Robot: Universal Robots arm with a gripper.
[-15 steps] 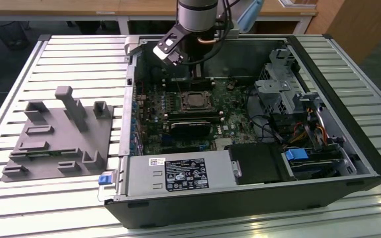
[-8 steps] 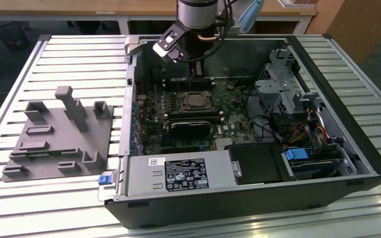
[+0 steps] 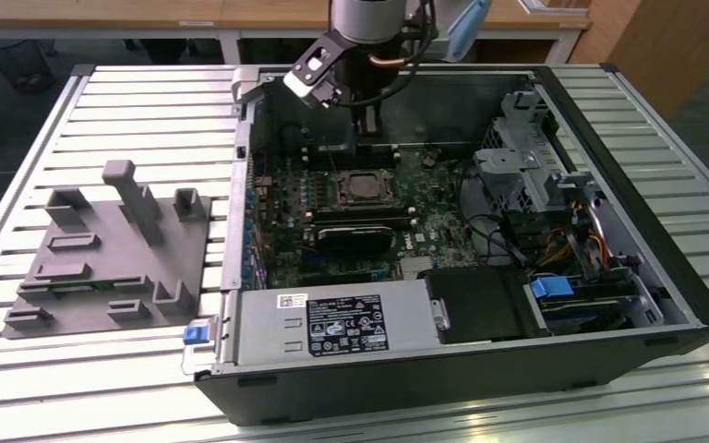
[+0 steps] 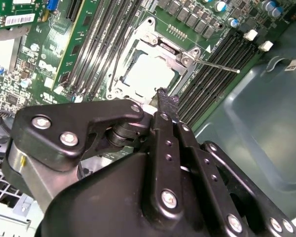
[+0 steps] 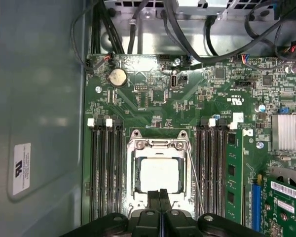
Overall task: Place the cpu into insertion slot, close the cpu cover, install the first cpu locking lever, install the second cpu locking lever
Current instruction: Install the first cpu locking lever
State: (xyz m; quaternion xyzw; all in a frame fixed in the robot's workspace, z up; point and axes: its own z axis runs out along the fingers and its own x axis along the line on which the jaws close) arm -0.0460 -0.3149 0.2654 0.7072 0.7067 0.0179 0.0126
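Silver-grey cpu [image 5: 159, 175] sits in the insertion slot [image 5: 136, 180], cpu cover [image 5: 158, 144] down — my gripper [image 5: 159, 191] hangs pinched shut, empty — one locking lever [image 4: 217, 65] looks unlatched.

Power-supply sticker [image 3: 344, 326]: dense print, none legible | case-wall label [image 5: 21, 168]: marks too small to read | expansion-card barcode strip [image 5: 286, 190]: digits unreadable

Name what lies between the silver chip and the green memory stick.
In the first wrist view, black memory slots and a thin wire lever separate cpu from stick.
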